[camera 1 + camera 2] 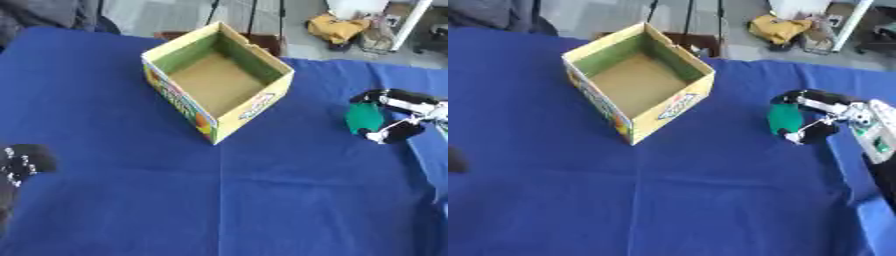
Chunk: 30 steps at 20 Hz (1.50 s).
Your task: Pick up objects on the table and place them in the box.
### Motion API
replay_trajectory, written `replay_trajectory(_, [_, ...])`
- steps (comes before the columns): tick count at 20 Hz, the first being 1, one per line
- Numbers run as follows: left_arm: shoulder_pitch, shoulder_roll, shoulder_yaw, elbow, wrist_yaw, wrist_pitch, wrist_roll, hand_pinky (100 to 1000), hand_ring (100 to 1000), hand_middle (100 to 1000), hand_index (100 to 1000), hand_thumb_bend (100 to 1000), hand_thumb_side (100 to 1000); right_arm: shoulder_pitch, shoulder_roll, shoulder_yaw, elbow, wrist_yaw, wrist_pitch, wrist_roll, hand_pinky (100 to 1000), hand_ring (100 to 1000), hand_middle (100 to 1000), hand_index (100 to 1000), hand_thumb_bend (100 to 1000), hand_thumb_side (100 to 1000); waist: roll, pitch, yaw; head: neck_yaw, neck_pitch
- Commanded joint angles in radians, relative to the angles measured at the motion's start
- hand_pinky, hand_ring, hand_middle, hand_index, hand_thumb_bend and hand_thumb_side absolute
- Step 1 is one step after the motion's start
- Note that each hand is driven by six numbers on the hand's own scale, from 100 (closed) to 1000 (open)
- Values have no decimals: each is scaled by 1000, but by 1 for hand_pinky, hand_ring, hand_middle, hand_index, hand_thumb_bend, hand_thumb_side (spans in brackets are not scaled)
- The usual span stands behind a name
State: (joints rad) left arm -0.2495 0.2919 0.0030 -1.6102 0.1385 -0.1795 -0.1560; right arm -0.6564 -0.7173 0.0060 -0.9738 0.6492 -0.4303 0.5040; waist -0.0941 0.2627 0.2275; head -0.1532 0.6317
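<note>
An open cardboard box (267,95) with yellow printed sides and a bare brown floor stands at the table's back middle; nothing shows inside it. At the right, my right hand (824,117) has its fingers and thumb open round a green object (782,119), which rests on the blue cloth to the right of the box. The object's shape is partly hidden by the fingers. My left hand (22,160) shows as a dark shape at the left edge, low over the table, too blurred to read.
A blue cloth (227,200) covers the whole table, with a fold line down its middle. Beyond the far edge lie a grey floor, a yellow bundle (337,27) and dark furniture legs.
</note>
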Motion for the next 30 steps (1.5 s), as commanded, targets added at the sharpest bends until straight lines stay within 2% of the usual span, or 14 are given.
replay_trajectory(1, [-12,21,-2,-18,-3,-2,-4,628,613,587,668,383,1000,-15,-27,-14,-1,10,2,-2,819,874,898,949,171,178,6,-14,-1,-3,-7])
replay_trajectory(2, [-12,21,-2,-18,-3,-2,-5,628,613,587,668,383,1000,-15,-27,-14,0,11,2,-2,819,874,898,949,171,178,6,-14,-1,-3,-7])
replay_trajectory(3, [-12,21,-2,-18,-3,-2,-4,629,613,587,667,383,1000,-15,-28,-15,1,13,4,-2,807,848,896,947,100,100,6,-14,-2,-3,-7])
replay_trajectory(6, [-12,21,-2,-18,-3,-2,-4,629,613,587,667,384,1000,-15,-28,-17,4,19,10,0,791,809,895,946,100,100,6,-14,-4,-3,-7])
replay_trajectory(7, [-12,21,-2,-18,-3,-2,-4,629,613,587,667,384,1000,-16,-28,-18,4,20,13,-1,760,763,892,942,100,100,6,-14,-5,-2,-7])
replay_trajectory(9, [-12,21,-2,-17,-3,-2,-4,629,614,587,667,384,1000,-16,-27,-19,4,21,18,-5,739,726,891,940,100,100,6,-13,-6,-2,-7])
replay_trajectory(11, [-12,21,-1,-17,-4,-2,-4,629,614,587,666,384,1000,-15,-27,-19,5,21,21,-9,737,721,890,940,100,100,6,-13,-7,-2,-8])
replay_trajectory(16, [-13,20,-1,-17,-4,-2,-4,629,614,587,666,384,1000,-15,-25,-20,9,22,25,-15,614,588,883,933,100,100,5,-12,-5,0,-8])
replay_trajectory(19, [-13,20,-1,-17,-4,-2,-4,629,614,587,666,385,1000,-15,-24,-20,11,18,25,-17,484,463,870,927,100,100,5,-13,-6,0,-8])
replay_trajectory(23, [-13,20,0,-17,-3,-2,-4,629,614,587,666,386,1000,-16,-24,-22,7,1,24,-29,386,340,819,912,100,100,4,-14,-8,1,-9])
replay_trajectory(27, [-12,21,0,-17,-3,-2,-4,629,614,587,666,387,1000,-18,-26,-22,-6,-11,22,-50,385,303,713,882,100,100,3,-16,-11,2,-8])
replay_trajectory(30, [-12,21,0,-17,-3,-1,-4,629,614,587,666,388,1000,-21,-27,-21,-17,-14,19,-66,384,299,691,876,100,100,1,-18,-12,3,-8])
